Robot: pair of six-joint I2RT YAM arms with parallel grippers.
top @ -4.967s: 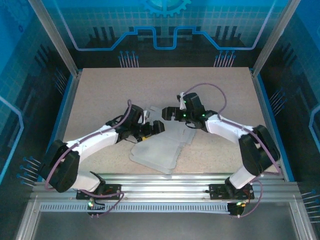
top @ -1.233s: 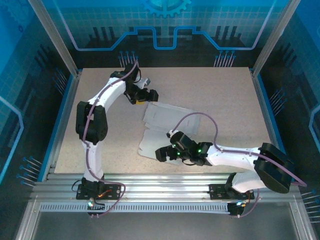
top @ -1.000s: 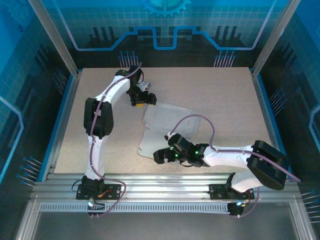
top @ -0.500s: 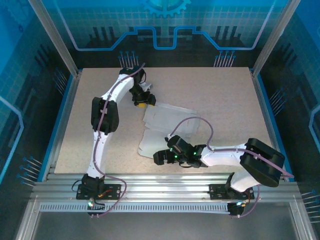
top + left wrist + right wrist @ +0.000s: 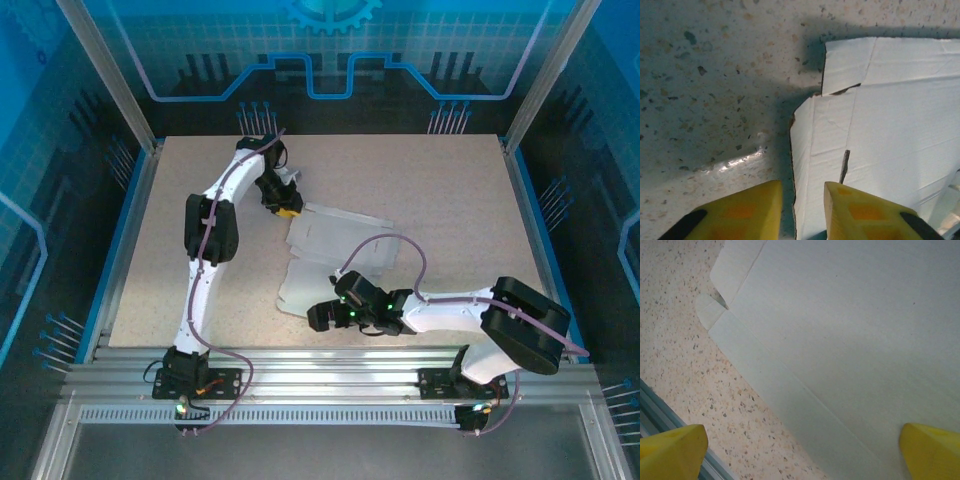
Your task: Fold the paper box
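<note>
The paper box (image 5: pixel 335 245) lies flat on the speckled table (image 5: pixel 450 180), pale side up, about mid-table, with its long axis running near-left to far-right. The left gripper (image 5: pixel 286 209) is at the far-left corner, its yellow fingers (image 5: pixel 860 212) a narrow gap apart astride the sheet's edge. The right gripper (image 5: pixel 322 313) hangs over the near edge, jaws spread wide. The right arm (image 5: pixel 440 305) hides the sheet's near-right part.

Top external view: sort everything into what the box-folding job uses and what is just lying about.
Job: paper box, white-grey side up; left gripper at its far corner; right gripper at its near edge.
Not the job: speckled table; aluminium rails; blue enclosure walls.
</note>
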